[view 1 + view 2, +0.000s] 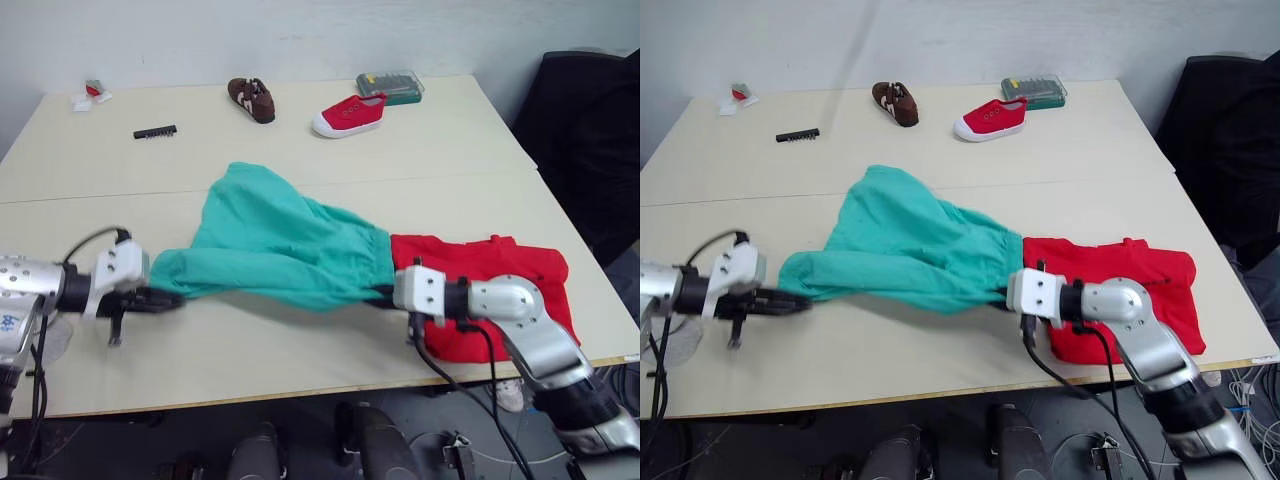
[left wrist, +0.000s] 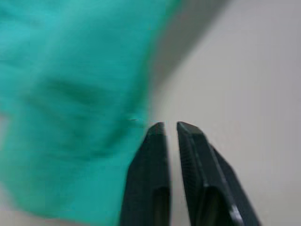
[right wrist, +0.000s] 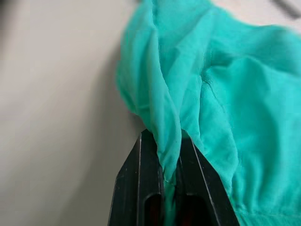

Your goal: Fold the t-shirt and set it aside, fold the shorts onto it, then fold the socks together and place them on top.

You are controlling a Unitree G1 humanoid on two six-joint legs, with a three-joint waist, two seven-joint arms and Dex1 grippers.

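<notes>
**Eng:** Along the table's near edge, what's your status?

**Me:** Shorts step. The t-shirt (image 1: 500, 290) is folded and lies at the near right corner of the table (image 1: 300, 150). The shorts (image 1: 275, 240) are stretched across the middle near part, one end just overlapping the t-shirt's left edge.

**Eng:** Grips?

**Me:** My right gripper (image 3: 171, 155) is clamped on a bunched fold of teal cloth; the wrist view shows fabric pinched between the fingers. My left gripper (image 2: 170, 129) sits at the other end of the shorts, fingers nearly together with a thin gap and no cloth between the tips that I can see. From the head view (image 1: 160, 298) it touches the hem, so I'd call it released or barely catching.

**Eng:** Next?

**Me:** Probably re-seat the left grip on the hem, then carry that end toward the right, over the t-shirt. Risk: a one-sided hold drags the pile.

**Eng:** Socks?

**Me:** Not handled yet, I judge.
</notes>
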